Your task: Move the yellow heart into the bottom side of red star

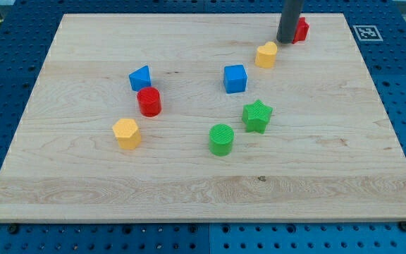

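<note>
A pale wooden desk (189, 190) fills the view, set on a blue pegboard surface. Going from the view's left to its right: a yellow hexagonal block (127, 133) lies toward the left, and just above it a red cylinder (149, 101) touches or nearly touches a blue block (140, 77) of unclear shape. Near the middle, a green cylinder (221, 139) sits toward the view's bottom, with a blue cube (235, 78) above it and a green star (257, 116) just to its upper right. Further right, near the view's top, the yellow heart (266, 54) lies just below and left of the red star (300, 29), close to it, though whether they touch cannot be told. A straight dark rod comes down upright from the top edge; my tip (287, 41) rests between those two blocks, just right of the heart and partly hiding the star. The tool is a plain rod with nothing that parts or closes.
</note>
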{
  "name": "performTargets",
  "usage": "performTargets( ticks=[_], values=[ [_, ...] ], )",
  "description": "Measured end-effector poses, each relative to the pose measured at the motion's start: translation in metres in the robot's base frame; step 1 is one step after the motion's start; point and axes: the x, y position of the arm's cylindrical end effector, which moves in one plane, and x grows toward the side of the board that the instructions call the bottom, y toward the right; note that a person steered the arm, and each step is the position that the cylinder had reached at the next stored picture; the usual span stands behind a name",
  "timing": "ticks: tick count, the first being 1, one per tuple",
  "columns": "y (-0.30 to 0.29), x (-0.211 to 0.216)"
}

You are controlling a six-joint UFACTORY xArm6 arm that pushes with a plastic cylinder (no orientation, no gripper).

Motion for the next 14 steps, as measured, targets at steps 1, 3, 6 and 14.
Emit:
performTargets(
  ticks=[1, 3, 6, 14],
  values=[
    [0.015, -0.004],
    [-0.098, 0.010],
    [-0.083, 0.050],
    [-0.043, 0.073]
  ],
)
